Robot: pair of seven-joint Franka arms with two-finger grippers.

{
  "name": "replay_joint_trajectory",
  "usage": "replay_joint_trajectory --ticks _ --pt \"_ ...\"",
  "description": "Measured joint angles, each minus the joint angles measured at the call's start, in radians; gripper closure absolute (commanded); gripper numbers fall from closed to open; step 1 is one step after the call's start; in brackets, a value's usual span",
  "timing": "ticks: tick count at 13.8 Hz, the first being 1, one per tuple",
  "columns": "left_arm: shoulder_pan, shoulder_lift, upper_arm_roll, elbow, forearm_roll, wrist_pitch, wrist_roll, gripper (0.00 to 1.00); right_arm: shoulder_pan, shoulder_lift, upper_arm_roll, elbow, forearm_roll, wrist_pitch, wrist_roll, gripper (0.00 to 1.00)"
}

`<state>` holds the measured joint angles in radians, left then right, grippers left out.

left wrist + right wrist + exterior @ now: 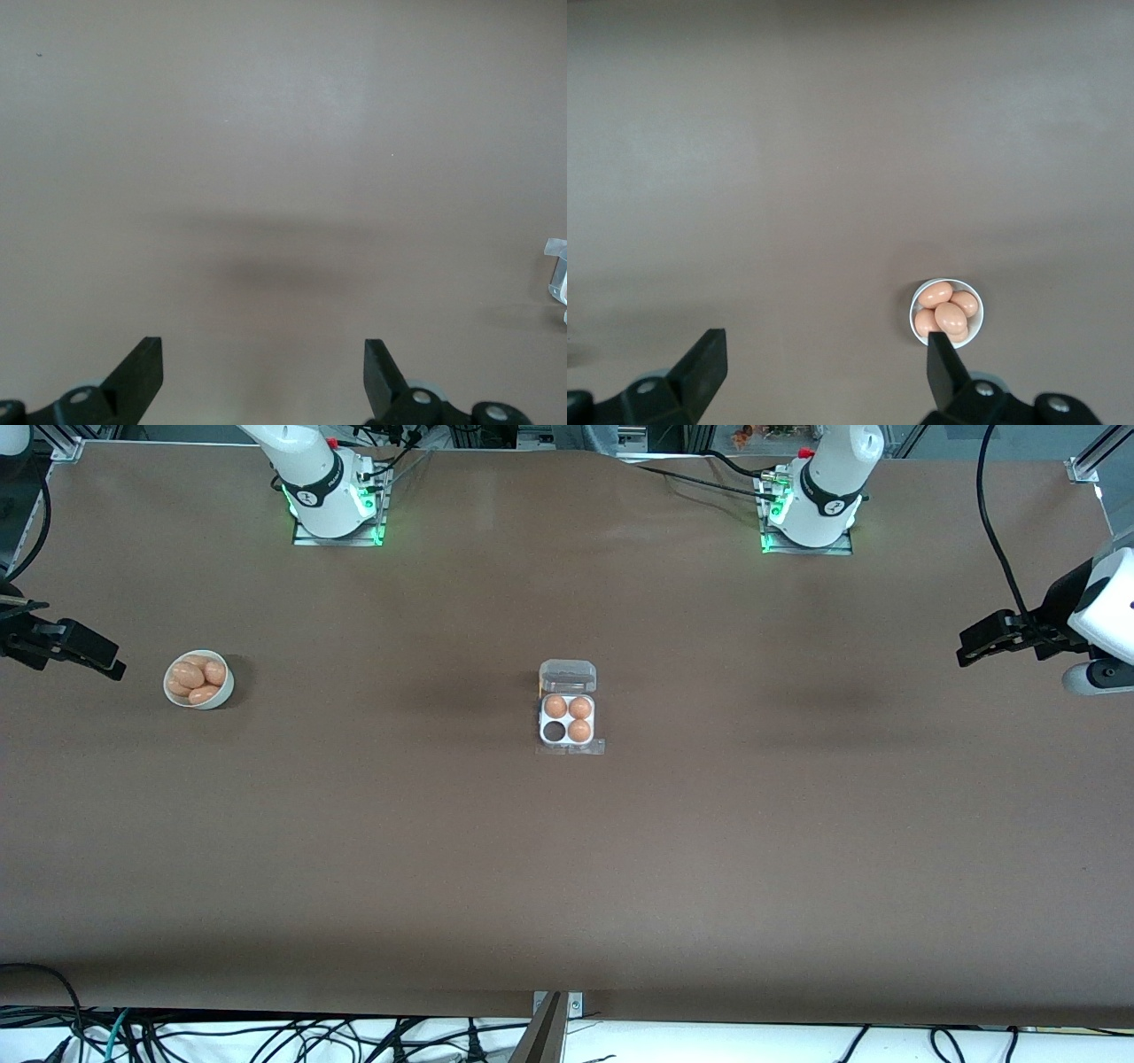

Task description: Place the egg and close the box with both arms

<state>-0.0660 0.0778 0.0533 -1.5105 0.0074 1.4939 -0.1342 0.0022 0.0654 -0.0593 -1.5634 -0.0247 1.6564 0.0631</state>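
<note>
Brown matte table [567, 868] from end to end, faintly wrinkled, with soft shadows across the middle. Near the centre, the box [568, 717]: clear lid tipped back toward the bases, white tray with three eggs [579, 731] and one dark empty cell on the right arm's side, nearer the front camera. Toward the right arm's end, a round white bowl [219, 693] heaped with eggs, one egg [951, 317] on top in the right wrist view. Right gripper [66, 648] up over the table edge just past the bowl, fingers [704, 361] spread wide apart. Left gripper [992, 639] up over bare cloth at its own end, fingers [142, 365] likewise parted, a corner of the carton at frame edge. Green-lit bases [338, 518] along the top; black cables [266, 1036] below the front edge; metal framing at the corners.
</note>
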Motion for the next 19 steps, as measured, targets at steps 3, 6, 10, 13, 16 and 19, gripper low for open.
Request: replay_joint_trajectory --ticks 3,6,10,13,16,19 --pt "0.0 0.0 0.0 0.0 0.0 0.0 0.0 0.0 0.0 0.0 0.0 0.0 0.0 0.0 0.0 0.0" --pt "0.0 0.0 0.0 0.0 0.0 0.0 0.0 0.0 0.0 0.0 0.0 0.0 0.0 0.0 0.0 0.0" --pt "0.001 0.0 0.002 0.0 0.0 0.0 0.0 0.0 0.0 0.0 0.0 0.0 0.0 0.0 0.0 0.0" --pt "0.002 0.006 0.002 0.0 0.0 0.0 0.0 0.0 0.0 0.0 0.0 0.0 0.0 0.0 0.0 0.0" --pt "0.002 0.014 0.002 0.0 0.0 0.0 0.0 0.0 0.0 0.0 0.0 0.0 0.0 0.0 -0.001 0.0" --pt "0.003 0.014 0.007 0.0 0.0 0.0 0.0 0.0 0.0 0.0 0.0 0.0 0.0 0.0 -0.001 0.0"
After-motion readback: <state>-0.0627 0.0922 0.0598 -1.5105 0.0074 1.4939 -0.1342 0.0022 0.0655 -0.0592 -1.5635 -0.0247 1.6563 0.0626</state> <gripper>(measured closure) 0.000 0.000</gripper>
